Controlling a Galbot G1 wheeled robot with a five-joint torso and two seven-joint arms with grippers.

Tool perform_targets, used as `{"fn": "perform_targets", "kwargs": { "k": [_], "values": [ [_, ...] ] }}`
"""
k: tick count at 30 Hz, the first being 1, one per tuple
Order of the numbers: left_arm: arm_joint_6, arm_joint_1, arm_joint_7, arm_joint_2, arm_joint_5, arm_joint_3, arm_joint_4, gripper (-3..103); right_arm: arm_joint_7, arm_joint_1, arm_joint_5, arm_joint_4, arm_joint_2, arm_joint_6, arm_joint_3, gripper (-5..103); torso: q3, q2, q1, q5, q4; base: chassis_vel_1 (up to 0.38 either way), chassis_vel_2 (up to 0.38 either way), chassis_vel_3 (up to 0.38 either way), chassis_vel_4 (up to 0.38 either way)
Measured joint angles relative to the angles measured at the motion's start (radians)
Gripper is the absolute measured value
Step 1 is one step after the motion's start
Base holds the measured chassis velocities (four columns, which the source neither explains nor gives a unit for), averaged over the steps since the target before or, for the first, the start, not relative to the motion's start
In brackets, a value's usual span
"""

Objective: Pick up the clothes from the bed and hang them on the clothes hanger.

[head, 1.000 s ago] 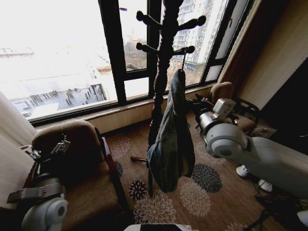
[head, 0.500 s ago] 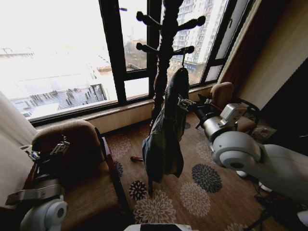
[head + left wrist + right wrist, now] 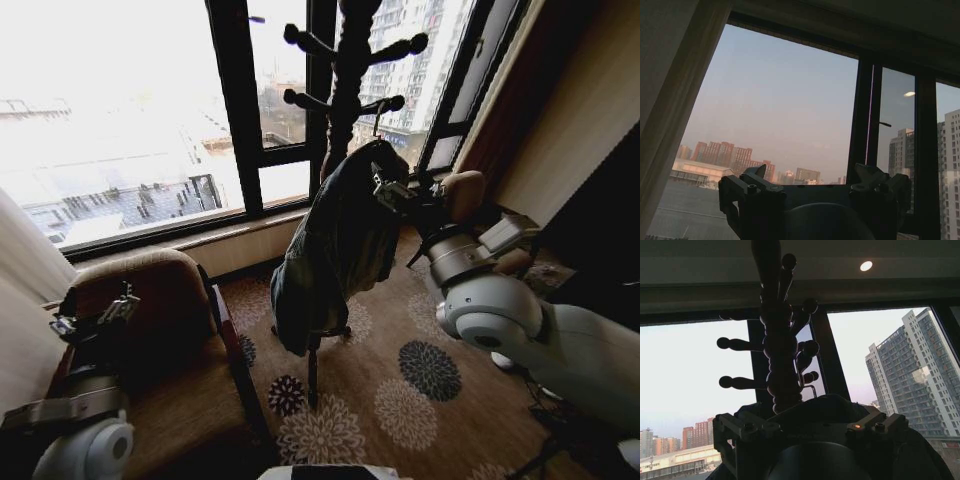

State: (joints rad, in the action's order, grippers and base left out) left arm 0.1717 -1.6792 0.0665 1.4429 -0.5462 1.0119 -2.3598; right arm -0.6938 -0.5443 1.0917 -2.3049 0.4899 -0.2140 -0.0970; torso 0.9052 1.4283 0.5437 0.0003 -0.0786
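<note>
fingers of my right gripper (image 3: pixel 385 192) are open beside the shoulder of the denim jacket (image 3: pixel 335 250) on the dark wooden coat stand (image 3: pixel 345 60) by the window (image 3: pixel 150 110). the jacket is hanging on the clothes hanger, whose wire hook (image 3: pixel 379 122) is sitting over one of the stand's pegs; the cloth is draping down beside the pole, clear of the patterned carpet (image 3: pixel 400 400). my left gripper (image 3: pixel 100 315) is waiting low over the brown armchair (image 3: pixel 160 285), well apart from the jacket, fingers (image 3: pixel 747 187) spread and holding nothing, pointing up at the window.
</note>
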Motion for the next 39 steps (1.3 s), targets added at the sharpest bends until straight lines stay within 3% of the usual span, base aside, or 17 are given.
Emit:
{"fn": "perform_targets", "kwargs": {
  "k": [3,4,7,11,15,20,39],
  "values": [
    [-0.003,-0.007,0.0,-0.004,0.003,-0.001,-0.008,100,0.167,-0.204,-0.117,0.097,0.09,-0.09,0.138,100,0.0,0.0,0.0,-0.0001,-0.0005,0.0,0.0,0.0,0.0],
    [-0.003,-0.007,0.0,-0.004,0.003,-0.001,-0.008,100,0.167,-0.204,-0.117,0.097,0.09,-0.09,0.138,100,0.0,0.0,0.0,-0.0001,-0.0005,0.0,0.0,0.0,0.0],
    [-0.005,-0.017,-0.001,-0.005,0.014,-0.007,-0.014,100,0.294,-0.317,-0.199,0.208,0.186,-0.164,0.204,100,0.0,0.0,0.0,-0.0001,-0.0004,0.0,0.0,0.0,0.0],
    [-0.005,-0.026,-0.003,-0.002,0.023,-0.011,-0.016,100,0.341,-0.356,-0.275,0.277,0.254,-0.183,0.225,100,0.0,0.0,0.0,-0.0004,-0.0003,0.0,0.0,0.0,0.0],
    [-0.004,-0.043,0.001,0.006,0.025,-0.027,-0.025,100,0.348,-0.415,-0.436,0.355,0.361,-0.16,0.275,100,0.0,0.0,0.0,-0.0004,0.0,0.0,0.0,0.0,0.0],
    [-0.002,-0.057,0.005,0.014,0.034,-0.035,-0.027,100,0.337,-0.47,-0.546,0.388,0.413,-0.14,0.333,100,0.0,0.0,0.0,-0.0003,-0.0003,0.0,0.0,0.0,0.0],
    [0.022,-0.071,-0.018,0.037,0.058,-0.045,-0.039,100,0.337,-0.452,-0.538,0.357,0.414,-0.13,0.294,100,0.0,0.0,0.0,-0.0003,-0.0002,0.0,0.0,0.0,0.0]
  ]
}}
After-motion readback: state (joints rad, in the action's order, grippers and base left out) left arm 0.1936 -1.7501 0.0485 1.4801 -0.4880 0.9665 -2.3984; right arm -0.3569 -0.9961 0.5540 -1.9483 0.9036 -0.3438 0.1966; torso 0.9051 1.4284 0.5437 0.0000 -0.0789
